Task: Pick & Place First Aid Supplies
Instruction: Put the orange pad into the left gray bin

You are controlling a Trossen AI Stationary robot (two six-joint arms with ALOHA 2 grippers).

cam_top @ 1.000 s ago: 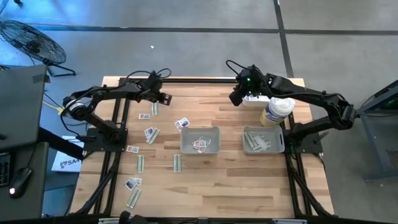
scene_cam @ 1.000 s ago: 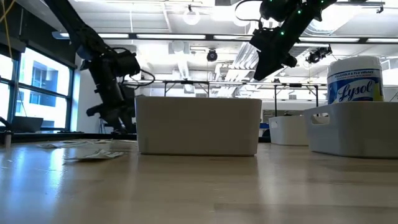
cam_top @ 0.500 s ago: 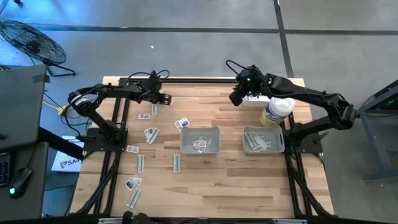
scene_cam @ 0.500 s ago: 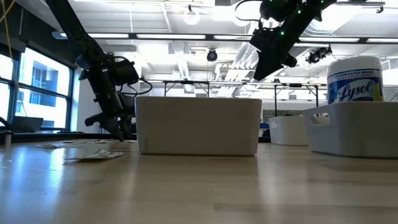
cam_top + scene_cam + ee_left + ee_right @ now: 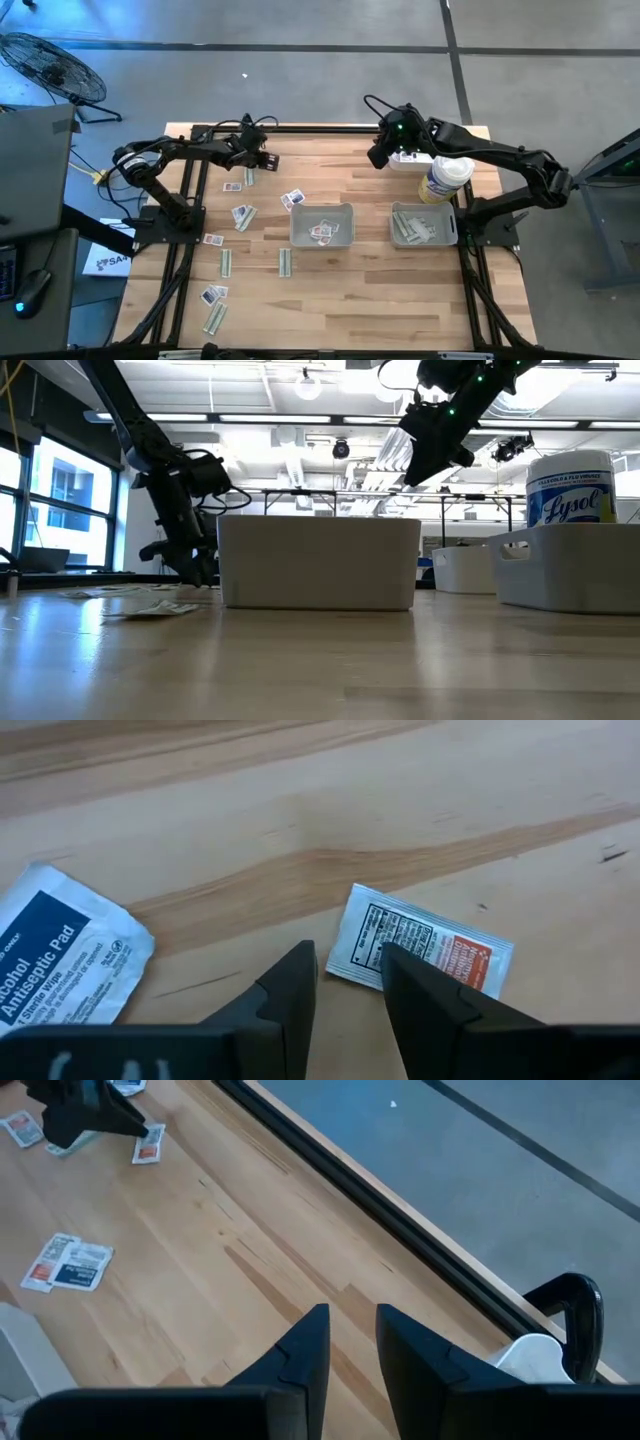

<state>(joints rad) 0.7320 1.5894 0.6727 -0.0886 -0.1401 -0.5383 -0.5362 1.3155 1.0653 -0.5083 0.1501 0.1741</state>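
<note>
First aid packets lie scattered flat on the table's left half: squarish white ones (image 5: 232,186) and long pale strips (image 5: 226,262). My left gripper (image 5: 260,158) is low over the far left of the table, fingers pointing down and narrowly open. Its tips (image 5: 347,970) stand at the edge of a small white packet with dark print and an orange patch (image 5: 425,945). A white and blue antiseptic pad (image 5: 60,955) lies beside it. My right gripper (image 5: 378,155) hangs high over the far middle (image 5: 430,455), narrowly open and empty. My left gripper comes from above, and one finger (image 5: 420,995) overlaps the small packet's near edge (image 5: 365,955) in the wrist view. I cannot tell whether it touches. The packet lies flat on the table.
Two grey trays stand mid-table: one (image 5: 345,210) holds squarish packets, the other (image 5: 398,212) holds strips. A white bottle (image 5: 445,178) and a white tub (image 5: 405,160) stand by the far right. Bare wood lies between the arms and along the near edge.
My left gripper has come down toward the table and shifted a little toward the middle tray, ending just above the small packet. The right arm has kept still.
</note>
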